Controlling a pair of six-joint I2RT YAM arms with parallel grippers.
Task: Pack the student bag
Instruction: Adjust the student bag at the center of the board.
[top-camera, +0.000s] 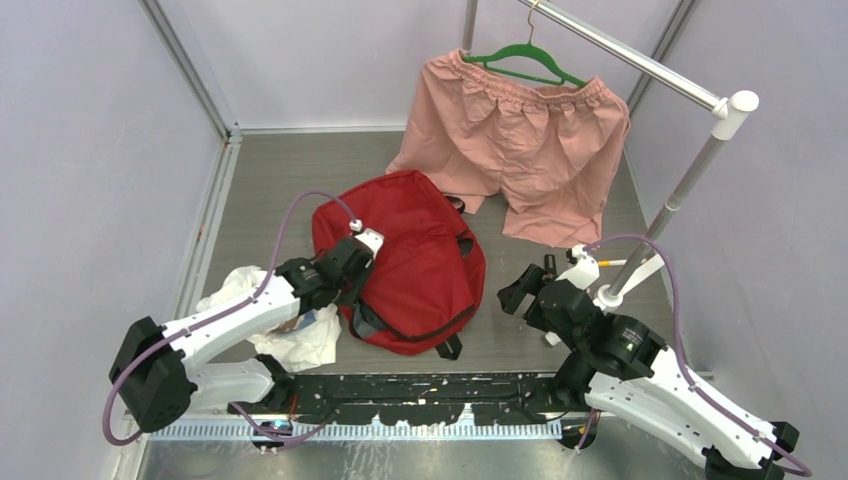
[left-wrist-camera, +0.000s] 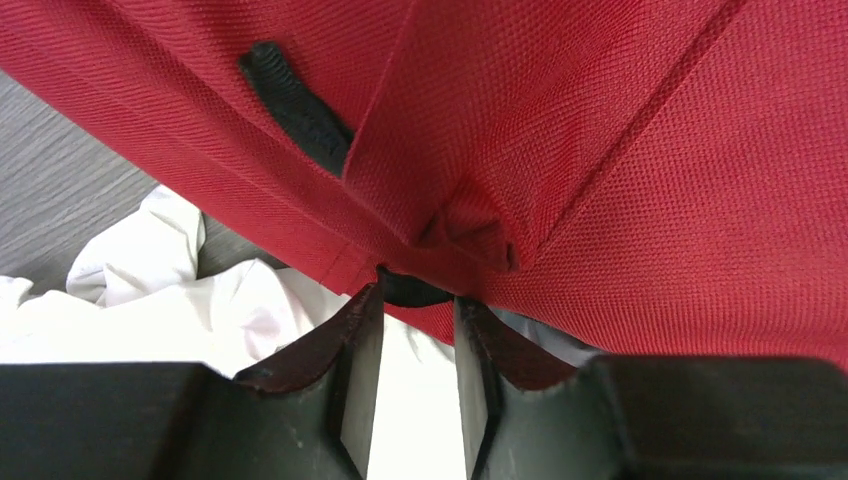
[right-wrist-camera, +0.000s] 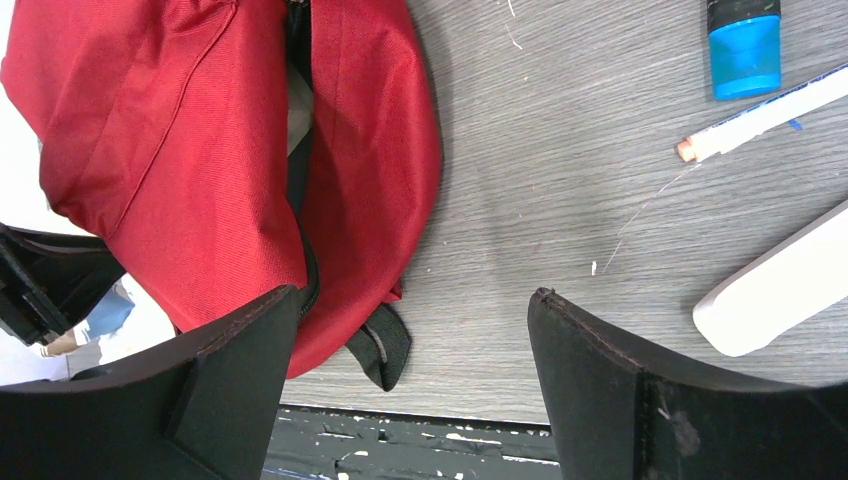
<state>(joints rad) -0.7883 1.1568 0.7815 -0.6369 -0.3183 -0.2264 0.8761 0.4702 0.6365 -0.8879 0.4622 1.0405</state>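
Top cam: we look down from the near edge over the whole table (top-camera: 290, 190). Left wrist: we're right up against the student bag (left-wrist-camera: 650, 150). Right wrist: farther back, bag upper left. All three share it.

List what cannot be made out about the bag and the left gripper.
Left wrist view: whether the left gripper grips the student bag; red fabric overhangs the jaws.
Top view: the bag's inside; fabric covers it.
Right wrist view: blue-capped item, cut off by the top edge.
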